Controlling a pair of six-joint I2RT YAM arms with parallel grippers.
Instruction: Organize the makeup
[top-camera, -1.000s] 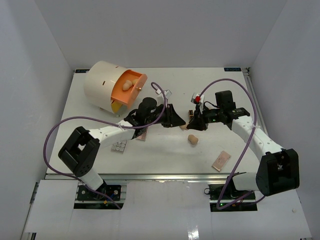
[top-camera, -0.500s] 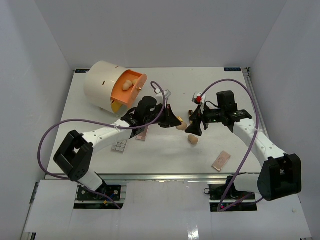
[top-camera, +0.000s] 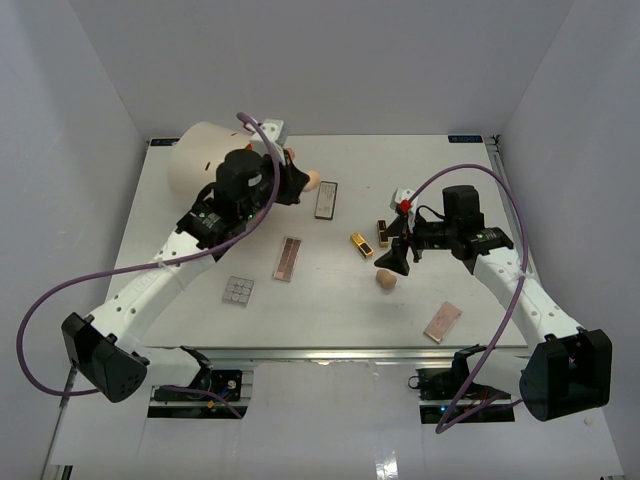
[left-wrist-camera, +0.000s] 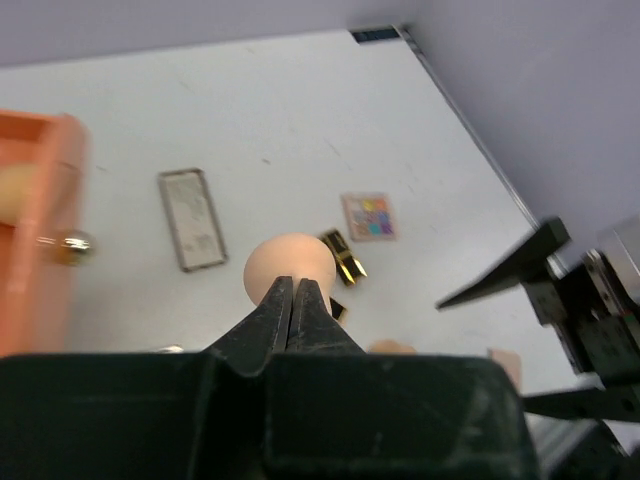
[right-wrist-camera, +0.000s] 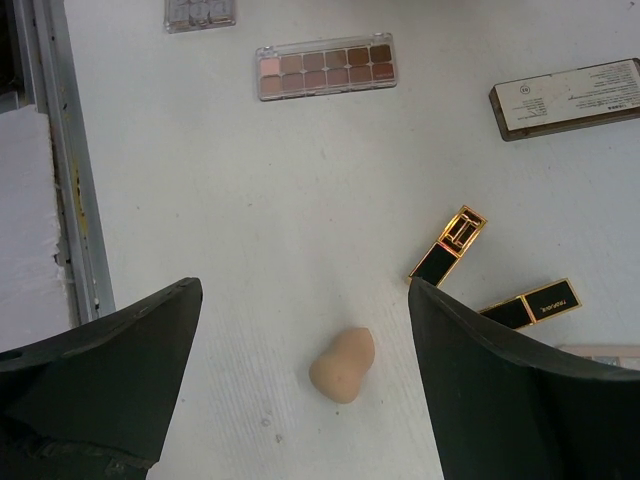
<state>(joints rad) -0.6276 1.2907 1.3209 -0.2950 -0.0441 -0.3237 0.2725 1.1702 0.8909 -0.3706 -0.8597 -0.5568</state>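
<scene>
My left gripper (left-wrist-camera: 293, 283) is shut on a tan sponge (left-wrist-camera: 290, 266), held in the air beside the cream cylinder (top-camera: 195, 160); in the top view the gripper (top-camera: 298, 182) and sponge (top-camera: 312, 180) are at the cylinder's front. Its orange drawer (left-wrist-camera: 45, 240) holds another sponge (left-wrist-camera: 15, 190). My right gripper (right-wrist-camera: 305, 300) is open above a third sponge (right-wrist-camera: 343, 365) lying on the table (top-camera: 385, 281), which it does not touch. Two gold-and-black lipsticks (right-wrist-camera: 448, 245) (right-wrist-camera: 530, 303) lie just beyond that sponge.
A grey palette (top-camera: 326, 199), a pinkish palette (top-camera: 288, 258), a small grey palette (top-camera: 238, 290) and another pinkish palette (top-camera: 442, 321) lie on the table. A multicolour palette (left-wrist-camera: 368, 215) lies near the lipsticks. The table rail (right-wrist-camera: 60, 170) runs along the left of the right wrist view.
The left gripper shut on a sponge at the table's middle and carried it back left to the cylinder's drawer. The right gripper opened and now stands over the other sponge.
</scene>
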